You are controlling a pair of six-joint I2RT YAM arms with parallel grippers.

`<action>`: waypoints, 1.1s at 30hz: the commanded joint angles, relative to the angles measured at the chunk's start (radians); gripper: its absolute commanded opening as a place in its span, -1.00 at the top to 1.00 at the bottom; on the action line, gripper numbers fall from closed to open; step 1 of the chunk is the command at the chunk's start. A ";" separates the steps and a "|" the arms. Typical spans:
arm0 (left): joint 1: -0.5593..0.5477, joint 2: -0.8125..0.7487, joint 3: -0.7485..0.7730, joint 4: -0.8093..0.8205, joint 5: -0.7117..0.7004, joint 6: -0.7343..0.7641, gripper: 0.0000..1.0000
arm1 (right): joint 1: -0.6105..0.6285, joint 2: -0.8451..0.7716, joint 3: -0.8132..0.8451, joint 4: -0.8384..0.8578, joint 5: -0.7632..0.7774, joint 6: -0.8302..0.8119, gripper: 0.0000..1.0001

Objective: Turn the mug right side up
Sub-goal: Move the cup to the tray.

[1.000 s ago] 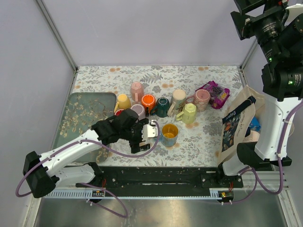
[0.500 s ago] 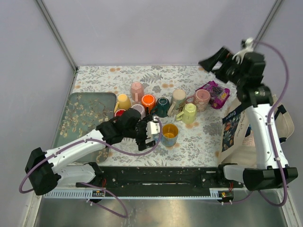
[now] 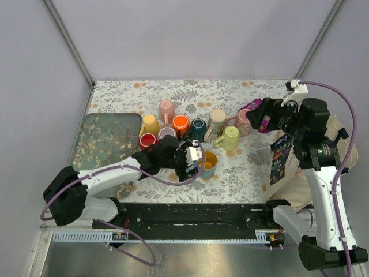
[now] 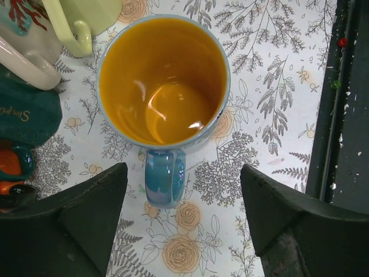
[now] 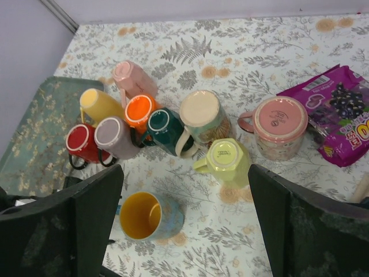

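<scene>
A blue mug with an orange inside (image 3: 206,164) stands upright on the flowered table, mouth up and empty. In the left wrist view the blue mug (image 4: 163,81) fills the upper middle, its blue handle (image 4: 165,176) pointing toward me. My left gripper (image 3: 193,157) is open just left of the mug, and its fingers (image 4: 86,219) stand on either side of the handle without touching it. My right gripper (image 3: 259,115) hangs open above the back right of the table, holding nothing. From there the blue mug (image 5: 151,214) shows at the lower left.
Several other mugs cluster behind the blue one, among them a yellow-green mug (image 3: 230,138), a dark green mug (image 3: 198,129) and a pink mug (image 3: 245,120). A purple snack bag (image 3: 262,114) lies at the back right. A green tray (image 3: 101,144) sits left; a tote bag (image 3: 288,150) stands right.
My left gripper has slid right up to the blue mug's handle. The right arm has swung down from high at the right edge to hover over the back right of the table.
</scene>
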State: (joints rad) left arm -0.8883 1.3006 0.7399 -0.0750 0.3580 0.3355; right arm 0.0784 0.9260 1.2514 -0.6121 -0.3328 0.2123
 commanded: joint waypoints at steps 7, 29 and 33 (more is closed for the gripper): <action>-0.005 0.141 0.028 0.103 0.110 0.135 -0.27 | -0.003 0.027 0.026 -0.124 -0.008 -0.207 -0.94; 0.253 -0.021 0.441 -0.224 0.155 0.217 1.00 | -0.003 0.063 0.010 -0.147 0.043 -0.386 -0.98; 0.345 -0.079 0.496 -0.243 -0.087 0.074 1.00 | -0.003 0.091 -0.020 -0.091 -0.043 -0.340 -0.98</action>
State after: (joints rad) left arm -0.6167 1.3338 1.1309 -0.3973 0.4461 0.5049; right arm 0.0784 0.9943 1.2488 -0.7620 -0.3065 -0.1459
